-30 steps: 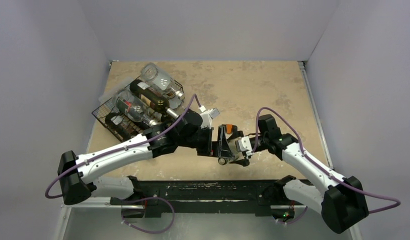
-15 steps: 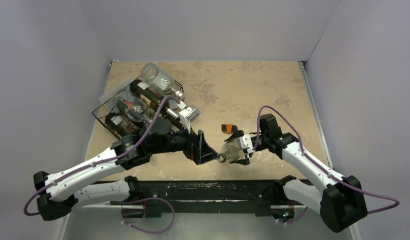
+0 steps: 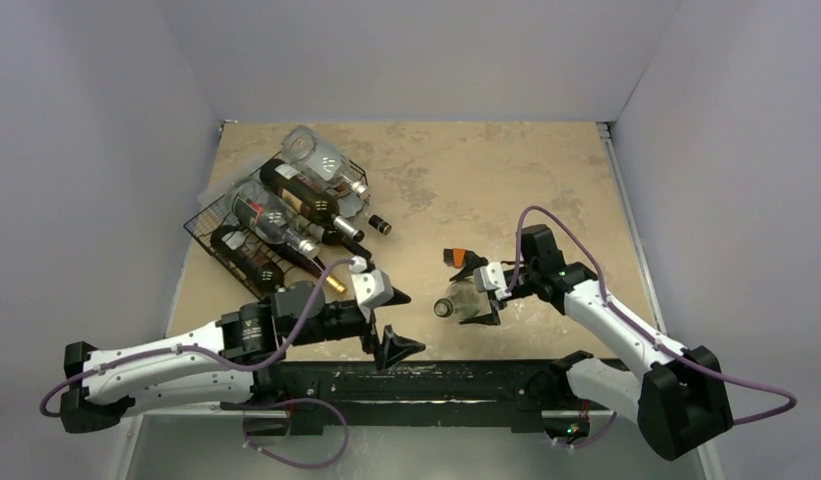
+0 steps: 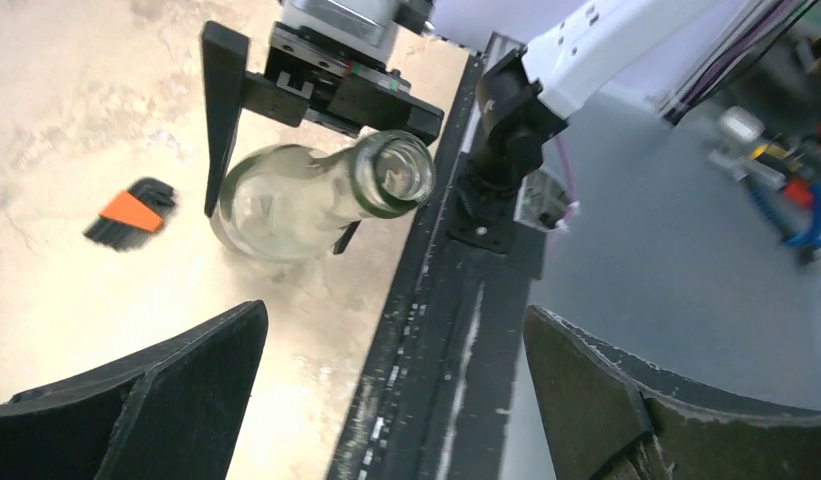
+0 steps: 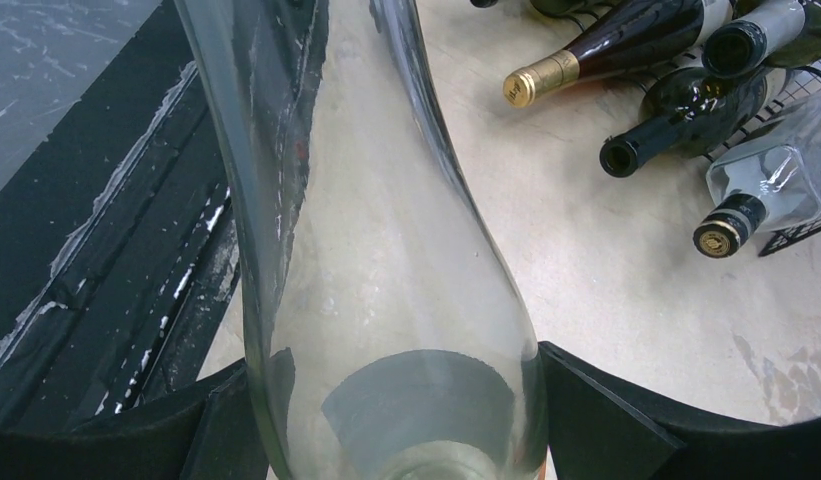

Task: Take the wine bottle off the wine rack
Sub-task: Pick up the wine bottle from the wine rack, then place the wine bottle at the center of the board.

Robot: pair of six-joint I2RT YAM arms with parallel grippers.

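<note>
wine bottle (image 3: 452,303): clear smooth glass, rounded shoulder, open mouth with a thick rim. It is held off the wine rack (image 3: 208,232), near the front of the worktop (image 3: 506,180), lying roughly level with the mouth turned toward the left arm. right end effector (image 3: 474,297) is clamped across the body, one flat black finger pressed to each side. left end effector (image 3: 407,323) is spread wide with nothing gripped, moving, apart from the bottle by the black front rail (image 3: 456,378).

The rack is black wire mesh at the back left, loaded with dark glass bottles and several clear ones; a gold-foil neck (image 5: 532,84) sticks out.

The worktop is tan, mottled and stone-like. The bottle base is cut off in the right wrist view. Contact between bottle and worktop cannot be told. A small black-and-orange item (image 4: 131,212) beside the bottle is blurred and cannot be identified.
</note>
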